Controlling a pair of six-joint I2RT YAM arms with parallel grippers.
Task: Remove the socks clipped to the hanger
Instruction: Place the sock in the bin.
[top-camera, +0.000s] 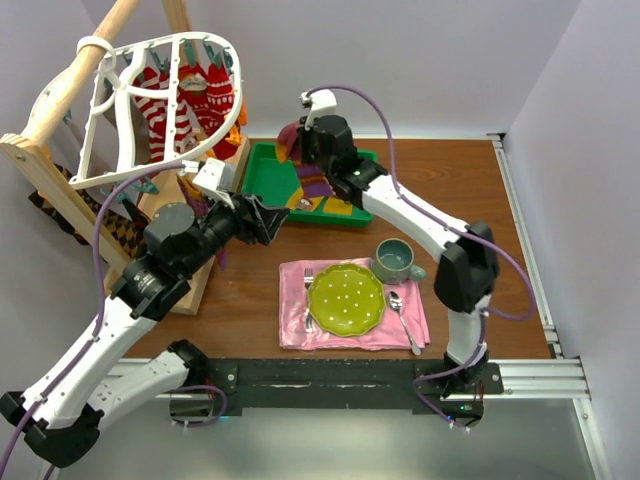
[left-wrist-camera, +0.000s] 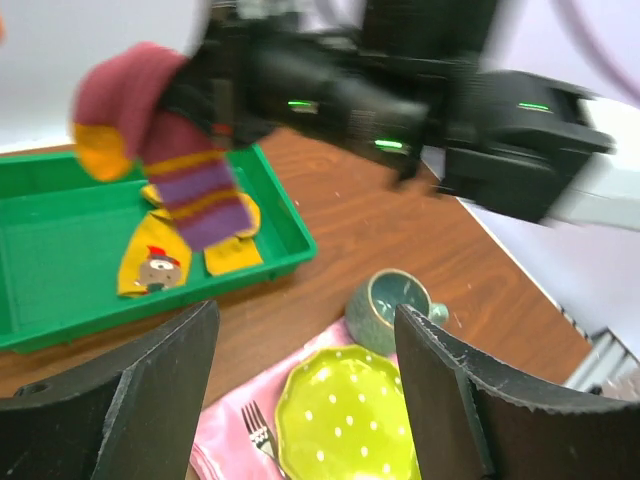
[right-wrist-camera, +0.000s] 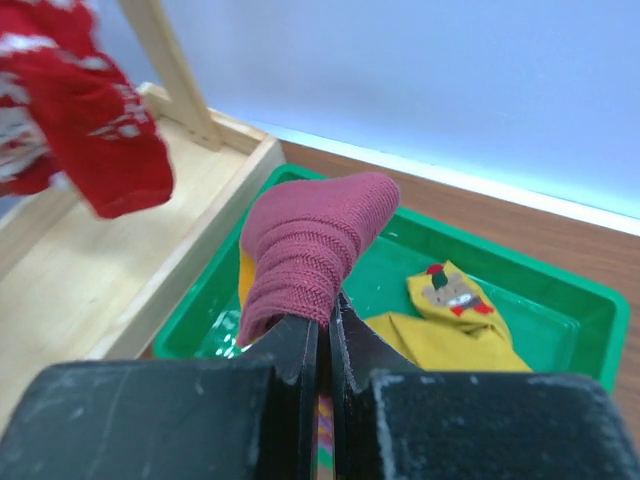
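Place: robotics lab, probably staged as a home corner
Enclosure: plain white walls (top-camera: 570, 80) around a wooden table (top-camera: 450, 190)
Rig: cabled arms (top-camera: 420, 225) bolted to an aluminium rail (top-camera: 540, 375)
Props: plate (top-camera: 346, 298), mug (top-camera: 393, 260), socks (top-camera: 215, 100) on a hanger (top-camera: 103, 110)

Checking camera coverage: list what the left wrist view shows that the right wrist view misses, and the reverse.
Left wrist only: the dotted green plate, the mug, the fork and the pink napkin. Right wrist only: the red-and-white socks and the wooden rack. Both: the maroon sock pinched by the right gripper, the green tray and the yellow sock lying in it.
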